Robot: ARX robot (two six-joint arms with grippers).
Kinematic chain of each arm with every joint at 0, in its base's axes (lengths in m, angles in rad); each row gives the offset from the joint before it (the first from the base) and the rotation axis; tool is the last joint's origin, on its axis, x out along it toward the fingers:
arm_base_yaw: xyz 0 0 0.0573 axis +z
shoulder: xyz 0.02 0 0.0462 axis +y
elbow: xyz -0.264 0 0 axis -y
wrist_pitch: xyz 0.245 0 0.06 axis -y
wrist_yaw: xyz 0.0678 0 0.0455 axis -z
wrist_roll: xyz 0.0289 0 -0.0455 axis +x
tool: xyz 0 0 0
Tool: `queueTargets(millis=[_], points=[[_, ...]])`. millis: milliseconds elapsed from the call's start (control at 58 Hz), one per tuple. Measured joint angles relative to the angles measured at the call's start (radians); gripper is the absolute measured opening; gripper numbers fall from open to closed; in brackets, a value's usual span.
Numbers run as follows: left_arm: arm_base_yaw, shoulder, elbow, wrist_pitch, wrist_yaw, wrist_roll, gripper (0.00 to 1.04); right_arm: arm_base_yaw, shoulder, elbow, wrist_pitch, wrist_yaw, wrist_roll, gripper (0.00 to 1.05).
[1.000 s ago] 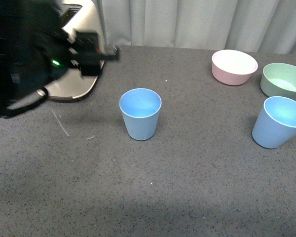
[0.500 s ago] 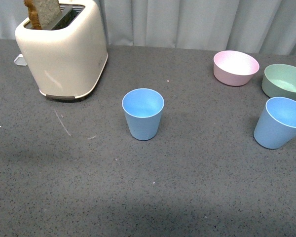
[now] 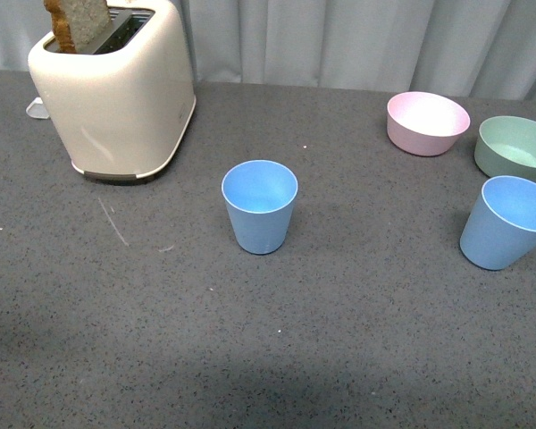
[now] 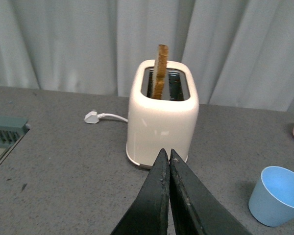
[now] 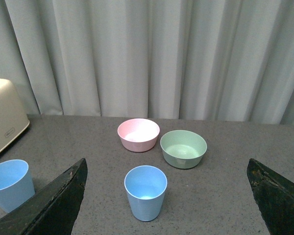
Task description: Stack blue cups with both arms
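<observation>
Both cups stand upright and well apart on the grey table (image 3: 357,340). The central blue cup (image 3: 259,206) sits right of the toaster (image 3: 116,89), and the far-right blue cup (image 3: 506,222) sits just in front of the green bowl (image 3: 515,147), near the pink bowl (image 3: 427,122). The left gripper (image 4: 167,152) has its jaws pressed together on nothing, pointing at the toaster. The right gripper (image 5: 166,166) is spread wide and empty
</observation>
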State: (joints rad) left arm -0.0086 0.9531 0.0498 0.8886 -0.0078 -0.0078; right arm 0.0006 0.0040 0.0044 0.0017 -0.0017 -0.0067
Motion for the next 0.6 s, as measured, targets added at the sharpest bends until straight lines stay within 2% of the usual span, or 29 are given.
queueTargets(millis=[603], points=[[0.006,-0.444,-0.031,-0.384,0.007,0.000,0.04,0.000,0.000,0.000,0.000,0.000,0.000,0.95]])
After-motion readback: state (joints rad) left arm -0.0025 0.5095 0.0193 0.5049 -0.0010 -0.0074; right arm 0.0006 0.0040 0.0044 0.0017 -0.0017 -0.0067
